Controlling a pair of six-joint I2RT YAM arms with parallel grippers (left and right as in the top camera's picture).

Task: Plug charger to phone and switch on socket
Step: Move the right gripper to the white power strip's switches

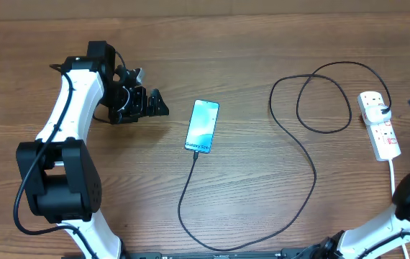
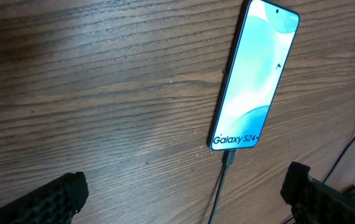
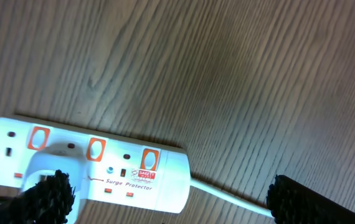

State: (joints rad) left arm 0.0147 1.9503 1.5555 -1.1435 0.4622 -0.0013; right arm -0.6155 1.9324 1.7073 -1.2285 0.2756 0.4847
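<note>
The phone point(image 1: 202, 126) lies on the wooden table at the centre, light blue screen up, "Galaxy S24" text at its near end; it also shows in the left wrist view point(image 2: 252, 74). The charger's black cable point(image 1: 291, 137) loops from the socket to the phone, and its connector tip point(image 2: 228, 157) sits in the phone's near end. The socket point(image 1: 379, 124), a white power strip with red switches, lies at the right point(image 3: 103, 165). My left gripper point(image 1: 155, 104) is open and empty, left of the phone. My right gripper point(image 3: 165, 211) is open, above the socket's cord end.
The socket's thick white cord point(image 1: 392, 176) runs toward the front edge on the right point(image 3: 227, 196). A white plug body point(image 3: 47, 165) sits in the strip. The left arm's white links point(image 1: 65, 115) stand at the left.
</note>
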